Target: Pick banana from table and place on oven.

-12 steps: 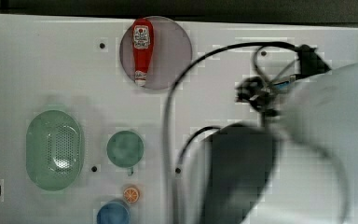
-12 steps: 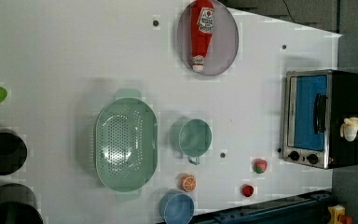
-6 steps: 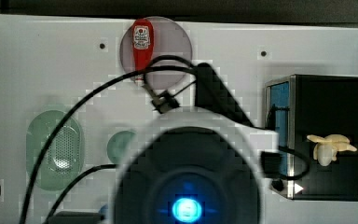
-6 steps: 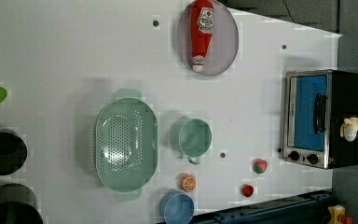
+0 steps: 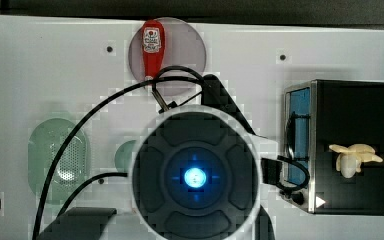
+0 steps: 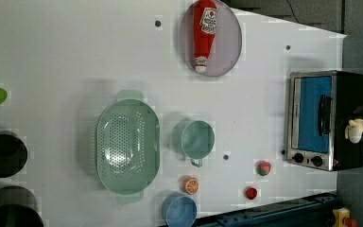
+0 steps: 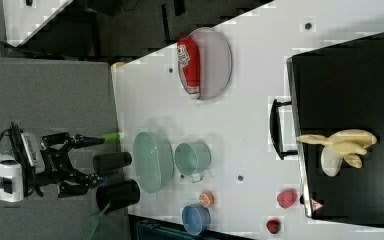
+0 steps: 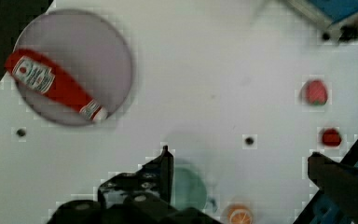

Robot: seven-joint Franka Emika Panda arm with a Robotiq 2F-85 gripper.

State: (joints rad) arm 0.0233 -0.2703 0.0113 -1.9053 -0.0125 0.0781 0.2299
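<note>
The pale, partly peeled banana (image 5: 354, 157) lies on the oven's (image 5: 352, 112) matte black top, touched by nothing. It also shows in the left view, banana (image 6: 357, 130) on oven (image 6: 312, 118), and in the right view, banana (image 7: 339, 147) on oven (image 7: 350, 85). My arm (image 5: 195, 177) hangs over the middle of the white table (image 5: 55, 70), to the top view's left of the oven. In the wrist view my gripper (image 8: 238, 155) is open high above the table (image 8: 214, 70), with nothing between its dark fingers (image 8: 164, 165).
A ketchup bottle (image 6: 204, 33) lies on a grey plate (image 6: 227, 42). A green colander (image 6: 127, 146), teal cup (image 6: 196, 140), blue bowl (image 6: 178, 210), orange slice (image 6: 191, 185) and strawberry (image 6: 263, 168) stand toward the left view's bottom. Black cups (image 6: 2, 155) sit at the left view's left.
In the top view my arm has swung left from the oven to the middle of the table. The banana stays still on the oven top.
</note>
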